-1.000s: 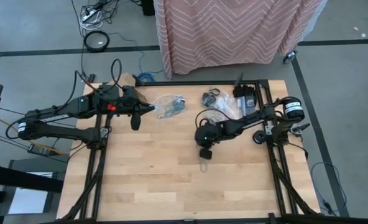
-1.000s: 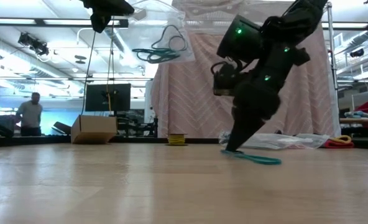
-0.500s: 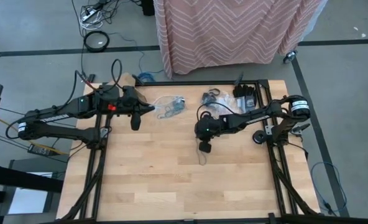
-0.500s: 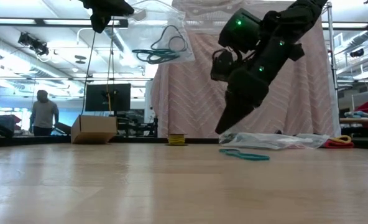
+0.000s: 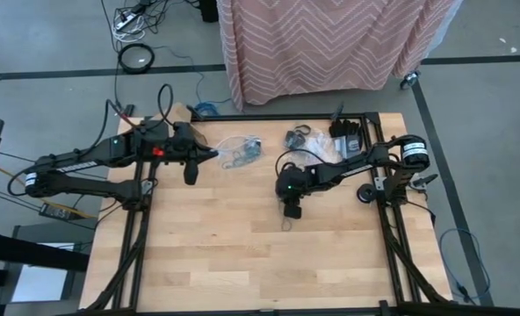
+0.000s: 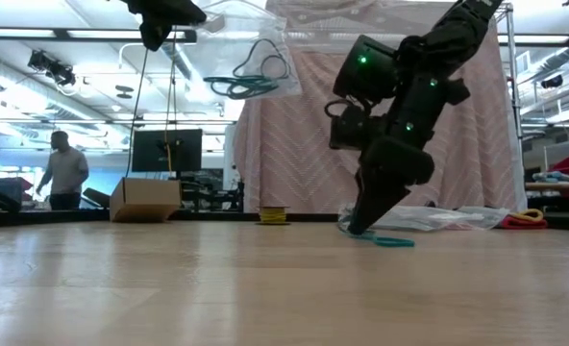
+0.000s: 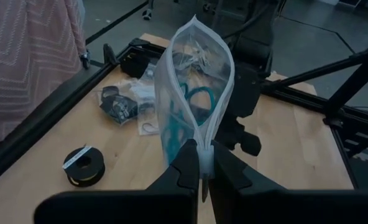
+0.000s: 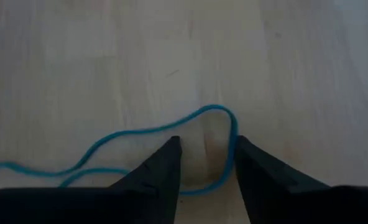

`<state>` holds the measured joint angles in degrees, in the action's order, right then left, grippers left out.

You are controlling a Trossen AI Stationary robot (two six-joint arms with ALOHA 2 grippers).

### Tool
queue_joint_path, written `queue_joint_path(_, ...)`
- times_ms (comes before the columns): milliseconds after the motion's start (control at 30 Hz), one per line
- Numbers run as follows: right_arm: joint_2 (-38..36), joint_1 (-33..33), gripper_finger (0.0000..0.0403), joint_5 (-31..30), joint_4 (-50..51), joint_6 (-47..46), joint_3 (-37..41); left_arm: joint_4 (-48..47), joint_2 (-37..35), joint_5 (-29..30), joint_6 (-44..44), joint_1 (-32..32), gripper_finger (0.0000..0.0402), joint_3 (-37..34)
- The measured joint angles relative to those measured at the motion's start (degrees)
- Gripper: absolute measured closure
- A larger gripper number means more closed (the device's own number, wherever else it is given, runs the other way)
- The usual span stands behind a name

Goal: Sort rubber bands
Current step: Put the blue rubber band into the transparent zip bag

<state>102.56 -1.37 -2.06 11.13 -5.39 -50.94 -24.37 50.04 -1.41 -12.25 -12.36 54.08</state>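
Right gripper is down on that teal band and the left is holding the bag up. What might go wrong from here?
1. The right gripper has its open fingertips at the table with only the end of the teal band between them; shutting may pinch one strand, or the thin band could slip out.
2. The left gripper holds the clear bag by one edge, with its mouth narrow, so dropping the band in may miss.

No text, label, brand, number or sign can be read in any of the four views, on any surface.
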Motion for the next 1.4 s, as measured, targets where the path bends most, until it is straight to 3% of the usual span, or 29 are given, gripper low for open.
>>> queue_joint_path(233,0.42,0.22,0.0391,-0.92,0.61,-9.1,0.15,-1.07,0.0,-0.39,0.0,0.0,0.038,0.0)
queue_joint_path(600,-8.01,-1.19,0.0403,-0.51,-4.15,-12.72,0.74,-0.8,0.0,-0.39,1.11,0.0,0.038,0.0)
queue_joint_path(1133,-29.88,-0.94,0.0403,-11.26,-5.55,-9.89,0.59,-1.02,0.0,-0.37,1.7,0.0,0.038,0.0)
queue_joint_path(1400,-36.6,-0.24,0.0403,-15.64,-12.62,-7.04,0.55,-1.12,1.04,0.28,1.7,0.0,0.038,0.02)
